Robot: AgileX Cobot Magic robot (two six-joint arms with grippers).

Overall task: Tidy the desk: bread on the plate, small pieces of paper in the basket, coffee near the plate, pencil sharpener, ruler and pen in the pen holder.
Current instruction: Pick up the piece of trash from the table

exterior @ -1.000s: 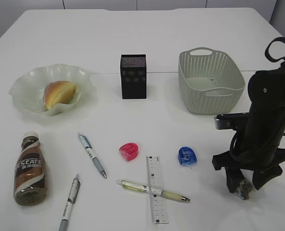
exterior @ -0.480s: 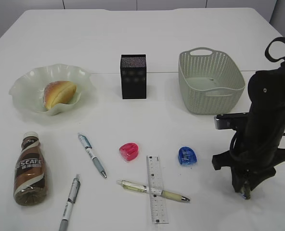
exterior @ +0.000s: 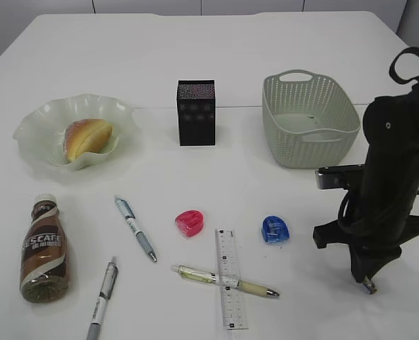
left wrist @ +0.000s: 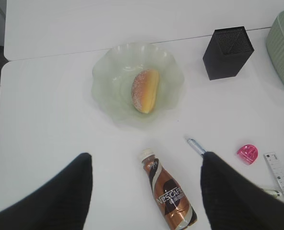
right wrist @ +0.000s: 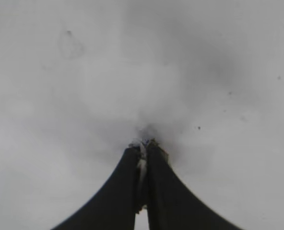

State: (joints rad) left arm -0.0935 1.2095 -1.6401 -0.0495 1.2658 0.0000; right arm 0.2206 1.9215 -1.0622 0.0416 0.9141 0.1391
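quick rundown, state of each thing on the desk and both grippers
bread: on the plate
coffee: lying on its side, cap on
pen holder: upright
basket: upright
ruler: flat, pen lying across it
right gripper: shut on a small scrap
left gripper: open, empty

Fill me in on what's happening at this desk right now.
A two-armed robot is tidying the desk. The right gripper is down at the tabletop, jaws pinched on a small pale scrap of paper. The left gripper hangs open above the coffee, holding nothing. The bread already lies on the plate. Three pens, the ruler and two sharpeners lie loose on the desk, outside the pen holder, and I can see nothing in the basket.
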